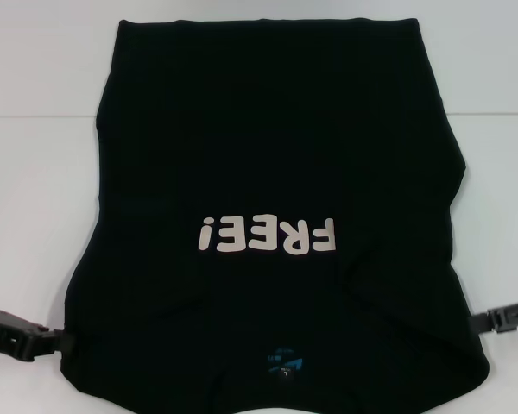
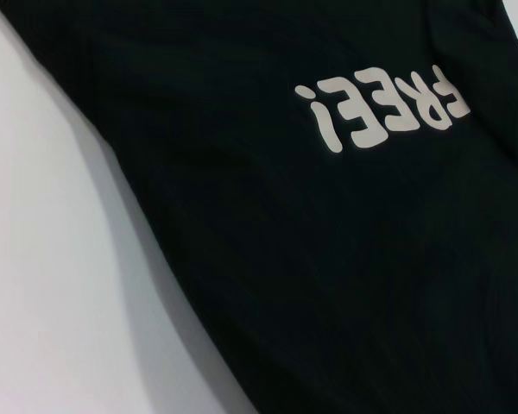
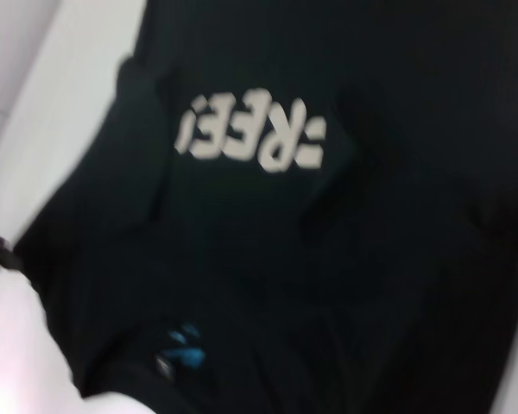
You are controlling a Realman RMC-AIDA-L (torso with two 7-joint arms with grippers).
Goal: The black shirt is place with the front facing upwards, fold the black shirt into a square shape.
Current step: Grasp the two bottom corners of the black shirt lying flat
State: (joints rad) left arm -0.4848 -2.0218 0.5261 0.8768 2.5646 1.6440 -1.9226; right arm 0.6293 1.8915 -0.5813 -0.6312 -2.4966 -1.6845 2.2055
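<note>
Two grippers flank the black shirt (image 1: 268, 198), one at each near side edge: left gripper (image 1: 22, 332) at the shoulder edge on the left, right gripper (image 1: 505, 317) at the edge on the right, the left low over the white table (image 1: 34, 190), the right held higher above it. The left fingers run under or against the cloth, so whether they are clamped on fabric or merely beside it cannot be told; the right gripper is open and not clamped on anything. Risks, as judged from this layout: if one side has a poor hold, the cloth could slip free on lifting and leave a skewed fold; if the two arms move unevenly, the fold line would run crooked and the square would fail; thin soft cloth may also drag and bunch across the table, or only a top layer may be caught. Shirt lies flat, front up, filling most of the table's middle, collar end toward the robot, hem far away. Sleeves appear already tucked in, giving a tall, roughly rectangular outline that widens toward the near end. Pale "FREE!" lettering (image 1: 268, 235) reads upside down below centre; a small blue neck label (image 1: 287, 362) sits at the near edge. Faint creases near the shoulders.
</note>
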